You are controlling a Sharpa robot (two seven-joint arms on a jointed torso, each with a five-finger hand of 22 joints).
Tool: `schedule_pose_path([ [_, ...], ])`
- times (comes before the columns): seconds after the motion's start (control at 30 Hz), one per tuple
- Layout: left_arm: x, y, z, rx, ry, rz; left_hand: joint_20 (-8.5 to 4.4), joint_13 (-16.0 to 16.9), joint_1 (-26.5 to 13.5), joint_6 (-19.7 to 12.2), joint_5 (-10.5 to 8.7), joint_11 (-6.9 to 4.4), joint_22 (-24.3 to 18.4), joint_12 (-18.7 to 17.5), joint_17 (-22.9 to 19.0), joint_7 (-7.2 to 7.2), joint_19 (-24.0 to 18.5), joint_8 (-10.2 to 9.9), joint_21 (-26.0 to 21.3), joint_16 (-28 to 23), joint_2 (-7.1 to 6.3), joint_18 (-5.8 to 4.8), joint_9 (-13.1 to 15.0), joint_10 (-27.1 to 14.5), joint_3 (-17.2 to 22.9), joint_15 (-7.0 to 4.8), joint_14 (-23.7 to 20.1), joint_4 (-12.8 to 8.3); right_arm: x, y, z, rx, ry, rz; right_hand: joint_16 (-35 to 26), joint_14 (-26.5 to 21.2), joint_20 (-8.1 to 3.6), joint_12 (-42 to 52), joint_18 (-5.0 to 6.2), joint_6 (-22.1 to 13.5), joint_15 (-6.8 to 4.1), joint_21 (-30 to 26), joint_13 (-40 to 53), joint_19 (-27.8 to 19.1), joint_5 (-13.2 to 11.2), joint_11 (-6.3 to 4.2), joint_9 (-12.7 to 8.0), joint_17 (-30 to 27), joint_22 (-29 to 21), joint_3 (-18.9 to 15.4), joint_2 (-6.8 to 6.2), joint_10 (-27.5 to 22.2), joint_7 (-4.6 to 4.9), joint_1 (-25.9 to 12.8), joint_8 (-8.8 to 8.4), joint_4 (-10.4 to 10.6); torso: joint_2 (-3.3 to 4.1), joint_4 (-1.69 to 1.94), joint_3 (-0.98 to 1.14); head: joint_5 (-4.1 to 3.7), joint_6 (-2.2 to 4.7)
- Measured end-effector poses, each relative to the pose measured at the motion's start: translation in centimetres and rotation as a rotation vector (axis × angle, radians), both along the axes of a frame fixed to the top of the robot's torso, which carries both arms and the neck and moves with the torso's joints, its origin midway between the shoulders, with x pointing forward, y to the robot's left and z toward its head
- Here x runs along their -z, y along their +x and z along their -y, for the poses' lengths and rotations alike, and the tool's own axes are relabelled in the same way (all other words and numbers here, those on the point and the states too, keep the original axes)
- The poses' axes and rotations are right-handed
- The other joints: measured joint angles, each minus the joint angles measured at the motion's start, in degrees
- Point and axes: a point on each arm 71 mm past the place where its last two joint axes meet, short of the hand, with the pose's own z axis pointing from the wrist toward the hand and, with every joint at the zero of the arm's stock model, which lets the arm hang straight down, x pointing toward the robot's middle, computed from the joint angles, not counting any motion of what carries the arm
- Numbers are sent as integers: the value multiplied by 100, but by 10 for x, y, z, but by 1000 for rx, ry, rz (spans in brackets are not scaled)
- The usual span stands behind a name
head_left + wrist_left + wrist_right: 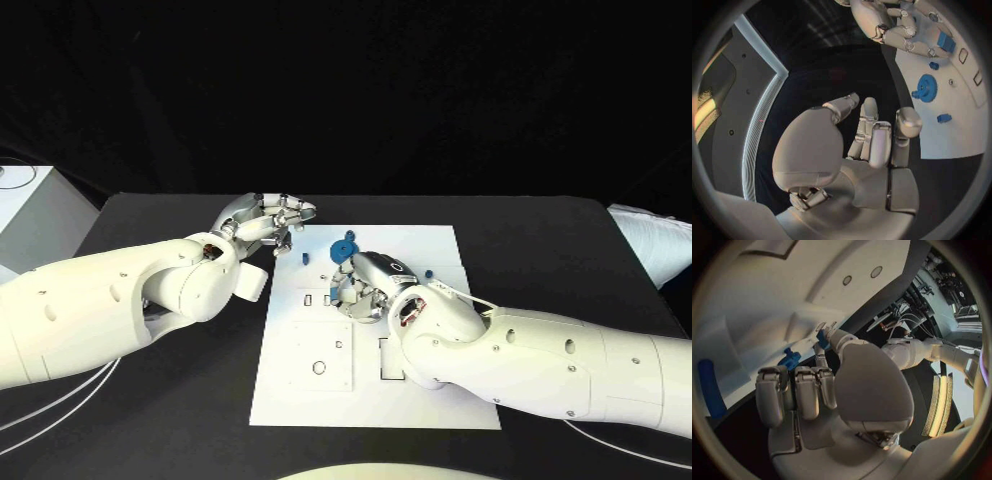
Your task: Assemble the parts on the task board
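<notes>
The white task board (378, 390) lies in the middle of the black table. A blue gear (343, 249) sits near its far edge, also seen in the left wrist view (927, 88). Small blue parts lie around it: one beside the gear (315, 256), one further right (428, 272), and a blue block (945, 41). My right hand (361, 288) is over the board just below the gear, fingers (795, 395) curled in with a small blue part in them. My left hand (274, 222) hovers at the board's far left corner, fingers (870, 132) partly curled and holding nothing.
The board has several empty cut-outs and holes in its near half (320, 365). A long blue piece (709, 387) lies at the rim of the right wrist view. A white box (29, 205) stands at the table's left and a pale object (656, 240) at its right.
</notes>
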Motion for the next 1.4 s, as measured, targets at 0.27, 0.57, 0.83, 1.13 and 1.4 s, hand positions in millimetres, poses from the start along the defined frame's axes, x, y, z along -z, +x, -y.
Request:
schedule_pose_path([
  [0.27,1,0,0,3,14,-8,0,6,0,0,0,-18,11,6,0,0,0,0,0,0,0,0,5,18,16,-19,20,16,6,-4,-4,-10,-11,-6,0,0,0,0,0,-10,0,0,0,0,-1,0,-1,0,-1,0,0,0,8,0,-2,0,0,-2,1,8,-30],
  [0.57,2,0,1,5,20,-14,-21,6,0,0,0,-17,33,5,5,0,21,0,37,0,0,-88,5,18,16,-19,19,16,8,-5,-5,-15,-21,-5,0,0,0,0,0,-11,0,0,0,0,22,0,-3,-1,-1,-1,-24,0,9,-23,-8,0,-1,2,0,11,-53],
  [0.83,2,1,0,5,22,-17,-1,11,0,0,0,-38,70,5,4,0,42,0,37,22,0,-87,4,-3,16,-19,19,16,9,-4,-4,-18,-36,8,0,0,1,0,0,-17,0,-22,-1,0,22,0,1,-1,-2,-1,-61,0,14,-60,-9,0,-2,-1,-1,4,-65],
  [1.13,2,1,0,7,23,-19,-21,10,0,0,0,-38,114,5,4,0,62,0,62,45,0,-87,10,-4,16,-18,59,16,8,-4,-3,-21,-52,35,0,0,1,-26,0,-18,0,-22,-1,0,22,0,7,-1,-2,-1,-108,0,15,-107,-7,0,-2,-2,7,-8,-70],
  [1.4,2,1,1,10,23,-21,-21,13,0,0,0,-38,114,5,3,0,62,0,61,45,0,-87,10,-4,16,-18,59,16,8,-4,-4,-21,-61,47,0,0,1,-26,0,-19,0,-46,-2,0,22,0,7,-2,-2,-1,-158,0,16,-157,27,0,-3,-2,4,-13,-68],
])
